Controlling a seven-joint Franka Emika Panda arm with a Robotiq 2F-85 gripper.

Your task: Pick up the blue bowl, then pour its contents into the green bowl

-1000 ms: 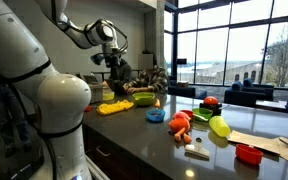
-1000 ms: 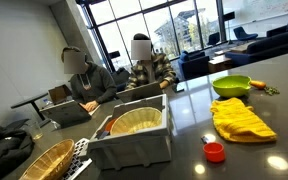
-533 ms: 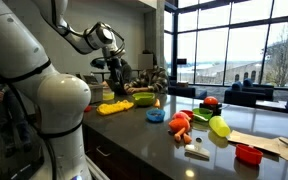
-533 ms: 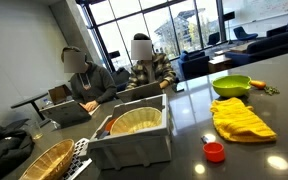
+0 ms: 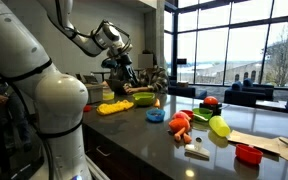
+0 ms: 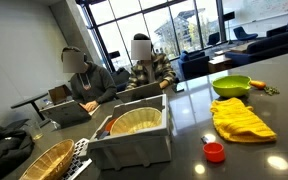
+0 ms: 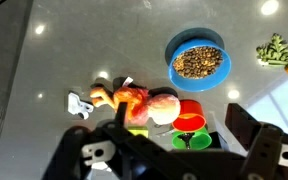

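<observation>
Q. Since the things on the counter [image 5: 134, 138] lie exactly as they did a second ago, what has changed?

A. Only the arm. In an exterior view the gripper [image 5: 124, 74] has swung slightly rightward and lower, toward the bowls. Its jaws stand wide apart and hold nothing, as the wrist view confirms.

Q. What does this mean for the task?

A. By judgement, the approach is under way and the pick-up has not begun. The blue bowl [image 7: 197, 62] rests on the counter, filled with brown grains [image 7: 197, 63]. In the wrist view it lies well apart from the fingers [image 7: 259, 145].

Q. How does the exterior view read from left to right?

A. First comes a yellow cloth [image 5: 112, 107], with a green bowl [image 5: 144, 98] just behind its right end. The blue bowl sits nearer the camera, close to the green one but not touching it. Then follow an orange-red toy cluster [image 5: 181, 125], a lime-yellow rounded object [image 5: 219, 127] and a small red bowl [image 5: 248, 153].

Q. How many of each?

A. One blue bowl, two green bowls, one yellow cloth, one lime-yellow object and two small red bowls. The pieces of the toy cluster are too small to count.
</observation>
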